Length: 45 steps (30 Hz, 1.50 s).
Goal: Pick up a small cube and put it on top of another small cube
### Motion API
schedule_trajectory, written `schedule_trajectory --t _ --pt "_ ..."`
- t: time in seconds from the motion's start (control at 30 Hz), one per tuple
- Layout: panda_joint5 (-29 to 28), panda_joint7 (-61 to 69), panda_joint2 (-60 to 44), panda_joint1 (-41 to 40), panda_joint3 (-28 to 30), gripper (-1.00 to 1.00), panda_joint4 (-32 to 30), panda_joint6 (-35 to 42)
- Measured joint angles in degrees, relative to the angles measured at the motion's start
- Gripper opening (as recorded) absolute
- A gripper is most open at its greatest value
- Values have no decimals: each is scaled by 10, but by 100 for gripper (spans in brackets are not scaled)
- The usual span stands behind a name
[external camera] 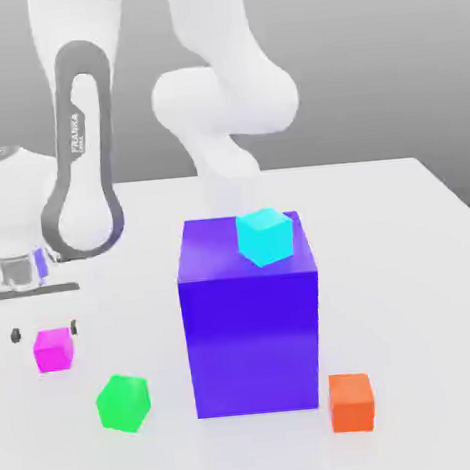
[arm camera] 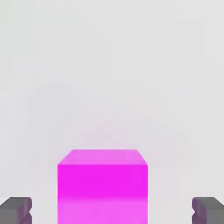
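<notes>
Down low by the white table [external camera: 402, 264], the gripper [external camera: 44, 332] sat around the small pink cube [external camera: 54, 349]. Its two dark fingertips [external camera: 16, 335] stood on either side of the cube, spread wide, and they were not touching it. In the hand view the pink cube [arm camera: 103, 186] filled the middle, with one grey fingertip [arm camera: 16, 210] at each lower corner and bare table between them and the cube. The cube rested flat on the table, at the exterior view's left.

Near the pink cube, a little closer to the camera, lay a small green cube [external camera: 123, 402], turned at an angle. In the middle of the table stood a big blue-purple block [external camera: 252, 328], much taller than the small cubes. A small light-blue cube [external camera: 265, 236] sat on top of that block, near its front edge. A small orange cube [external camera: 351, 401] lay on the table just beside the block's lower corner, toward the exterior view's right. The white arm [external camera: 82, 162] bent down from above to the gripper.
</notes>
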<state>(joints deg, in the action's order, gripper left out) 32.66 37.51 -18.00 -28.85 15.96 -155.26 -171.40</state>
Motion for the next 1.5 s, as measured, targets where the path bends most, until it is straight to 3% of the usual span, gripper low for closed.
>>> schedule_trajectory --t 0.03,0.27,0.37,0.5,0.57,0.73,1.2,1.37,1.5 --pt "14 11 -10 -17 -20 -100 3 -8" --pt "14 11 -10 -16 -19 -100 3 -6" --pt "-53 -41 32 38 49 -100 -11 22" --pt "-192 -145 105 85 129 -100 -33 66" --pt "-246 -170 133 93 140 -100 -38 84" --pt "-304 -126 161 126 130 -100 -34 108" --pt "-358 95 209 223 86 -100 -17 168" --pt "-360 184 218 259 72 -100 -11 186" --pt "-330 220 190 270 70 -100 -6 164"
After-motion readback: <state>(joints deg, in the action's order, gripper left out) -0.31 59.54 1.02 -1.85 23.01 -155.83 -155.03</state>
